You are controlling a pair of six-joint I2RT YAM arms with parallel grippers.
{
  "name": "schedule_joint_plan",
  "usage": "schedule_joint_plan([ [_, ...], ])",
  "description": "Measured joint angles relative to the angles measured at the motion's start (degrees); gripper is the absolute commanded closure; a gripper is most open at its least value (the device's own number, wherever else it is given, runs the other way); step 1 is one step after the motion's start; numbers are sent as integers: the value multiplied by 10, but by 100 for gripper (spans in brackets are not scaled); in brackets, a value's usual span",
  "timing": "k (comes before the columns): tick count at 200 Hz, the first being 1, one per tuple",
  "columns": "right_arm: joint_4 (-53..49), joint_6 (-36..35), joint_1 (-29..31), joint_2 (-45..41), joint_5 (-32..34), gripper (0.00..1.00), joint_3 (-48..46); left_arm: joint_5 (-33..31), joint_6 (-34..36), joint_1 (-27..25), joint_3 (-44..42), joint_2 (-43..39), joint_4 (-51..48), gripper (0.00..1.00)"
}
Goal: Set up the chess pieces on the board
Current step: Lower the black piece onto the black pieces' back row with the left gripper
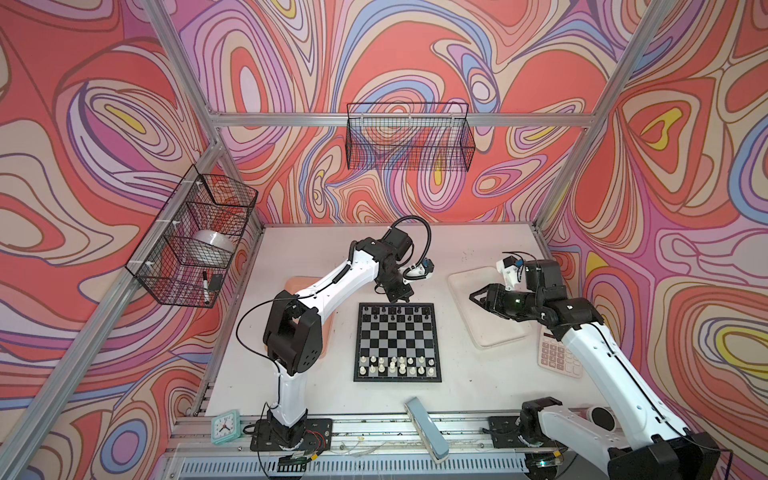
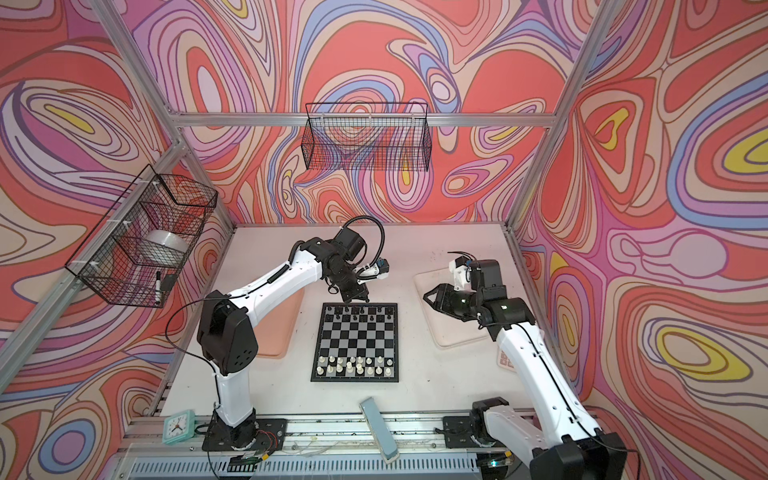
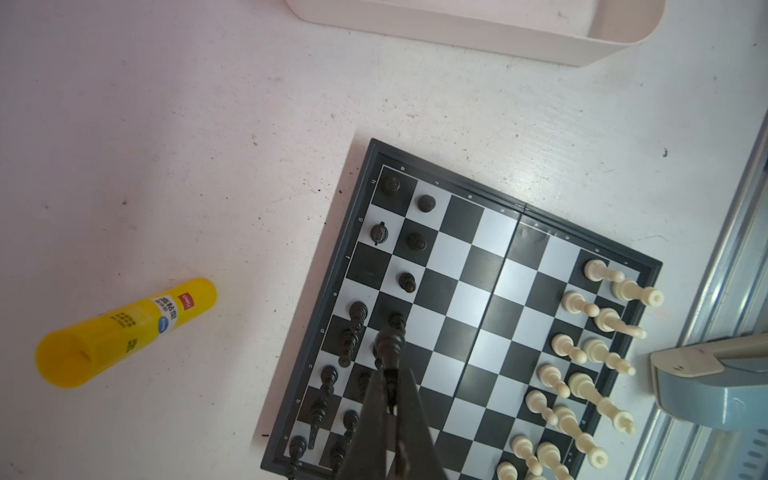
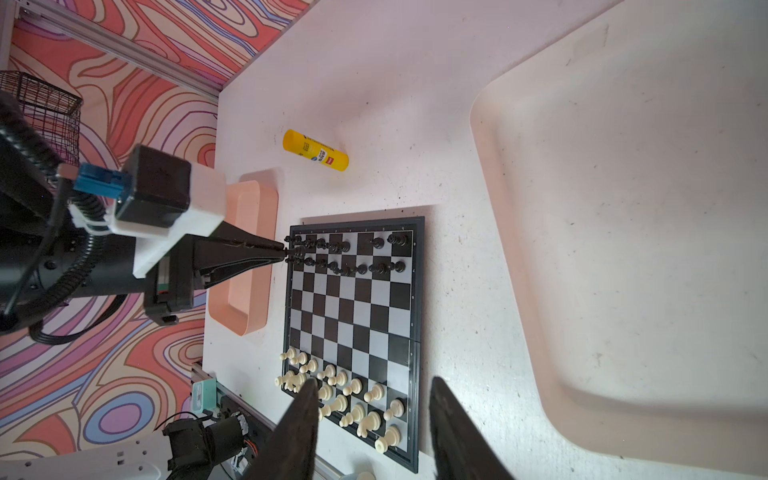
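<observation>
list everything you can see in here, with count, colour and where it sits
square black-and-silver checked chessboard: 1, table centre
small black plastic chess pieces: two rows, one back square empty, board's far end
small cream-white plastic chess pieces: two rows, board's near end
yellow plastic glue stick: 1, lying on the table past the black rows
pink plastic tray: 1, left of board
white plastic tray: 1, right of board
pale pink calculator: 1, partly under right arm
mint-green square clock: 1, front left
grey-blue stapler-like tool: 1, front edge
black wire baskets: 2, back and left walls
clear tape roll: 1, left basket
black-capped marker: 1, left basket
left gripper: shut on held black piece, over black rows
right gripper: open, empty, over white tray
</observation>
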Motion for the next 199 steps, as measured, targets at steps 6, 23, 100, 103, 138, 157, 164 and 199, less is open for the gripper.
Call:
schedule_joint_plan([
  [6, 0, 0, 0, 0, 0, 56, -1, -3, 1, 0, -4, 1, 3, 100],
  [23, 0, 0, 0, 0, 0, 56, -1, -10, 3, -1, -14, 2, 11, 100],
  [100, 0, -4, 0, 0, 2, 56, -1, -49, 21, -14, -32, 2, 36, 100],
  [103, 0, -4, 0, 0, 2, 56, -1, -50, 21, -15, -33, 2, 37, 100],
  [138, 0, -8, 0, 0, 2, 56, -1, -68, 32, -24, -45, 2, 49, 100],
  [157, 0, -9, 0, 0, 2, 56, -1, -74, 38, -32, -51, 3, 53, 100],
  [164, 0, -10, 0, 0, 2, 56, -1, -76, 40, -34, -51, 3, 55, 100],
  [199, 0, -11, 0, 0, 2, 56, -4, -83, 51, -48, -51, 12, 59, 100],
])
